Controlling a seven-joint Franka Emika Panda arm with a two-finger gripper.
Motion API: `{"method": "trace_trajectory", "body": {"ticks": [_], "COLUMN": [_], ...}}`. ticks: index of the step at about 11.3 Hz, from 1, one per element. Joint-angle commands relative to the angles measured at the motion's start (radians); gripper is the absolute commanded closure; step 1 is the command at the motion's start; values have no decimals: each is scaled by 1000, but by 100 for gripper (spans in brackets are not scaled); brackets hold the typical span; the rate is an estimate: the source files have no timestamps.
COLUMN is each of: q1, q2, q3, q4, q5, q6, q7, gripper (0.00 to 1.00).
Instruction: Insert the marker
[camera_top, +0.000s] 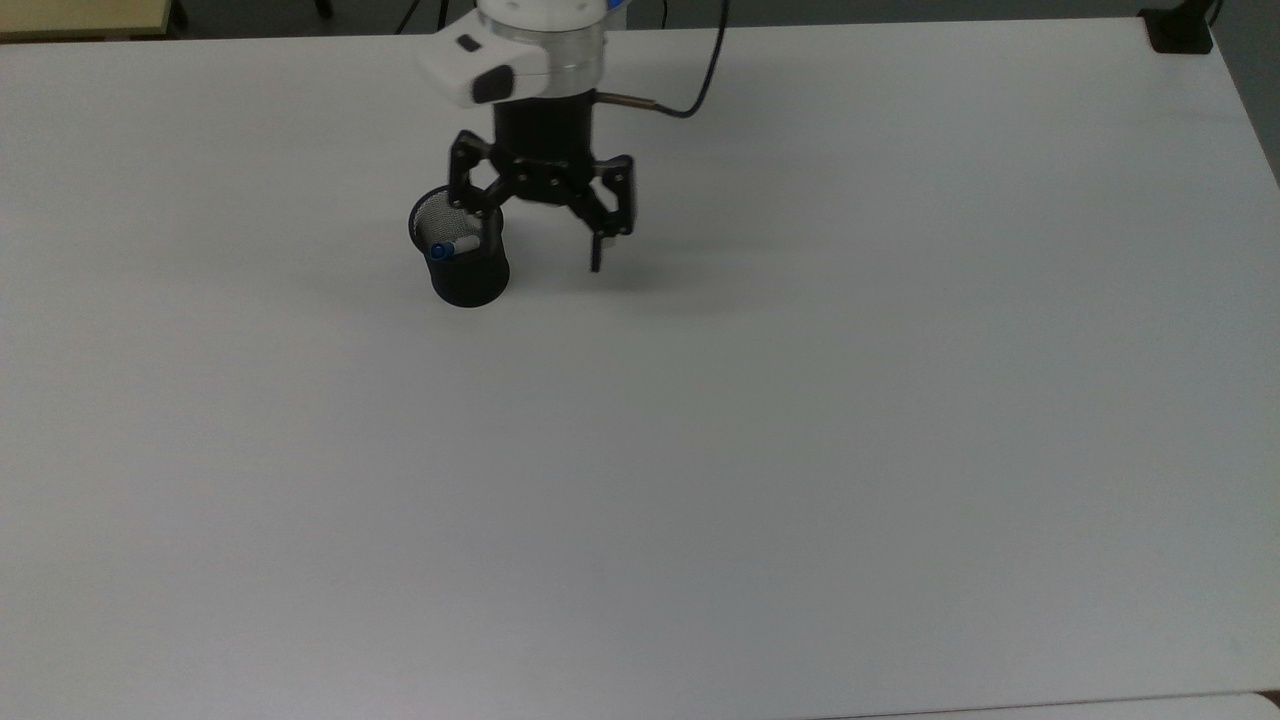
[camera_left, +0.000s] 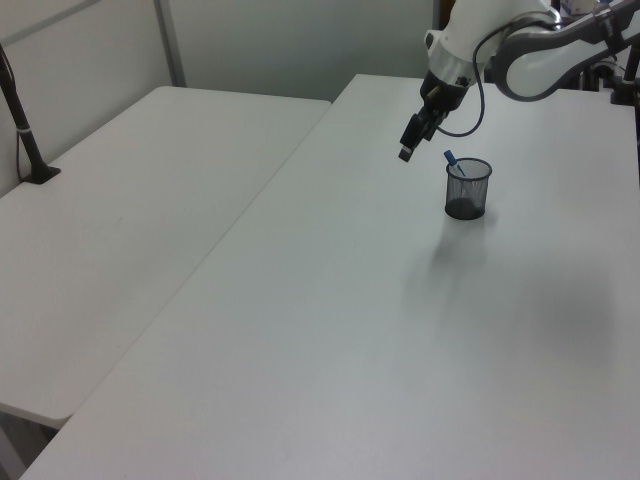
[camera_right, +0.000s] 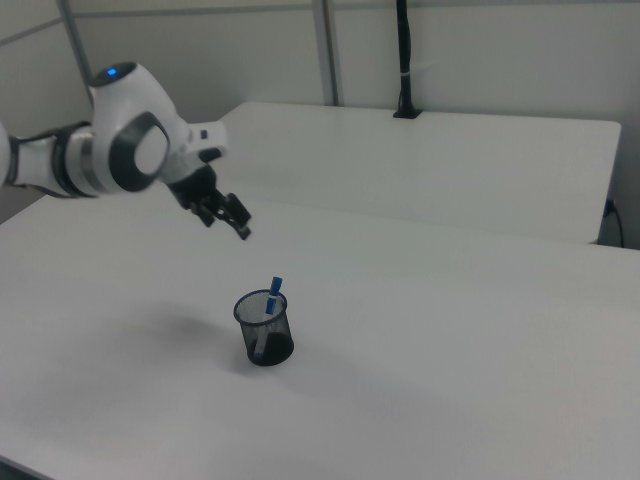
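The marker (camera_top: 452, 245) stands in the mesh cup (camera_top: 462, 265), apart from the empty, wide-spread claw (camera_top: 545, 235) on the top view's right.

The marker (camera_right: 272, 300) stands tilted in the mesh cup (camera_right: 266, 331) on the table (camera_right: 450, 380). The gripper (camera_top: 540, 235) hangs above the table, just toward the top view's right of the cup.
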Motion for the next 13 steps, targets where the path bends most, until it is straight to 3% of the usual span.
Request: {"method": "trace_trajectory", "body": {"ticks": [1,3,5,8,13], "q1": [97,178,222,153,144], "q2": [-35,-54,-55,-44,-41], "q3": [-35,-114,-177,-182,-179], "q4": [130,169,213,336,380], "q5": [0,7,65,167,161], "q6": [-362,-462,-524,-704,-760], "q7": [1,-42,-155,-290,-294], "gripper": [0,0,0,0,0]}}
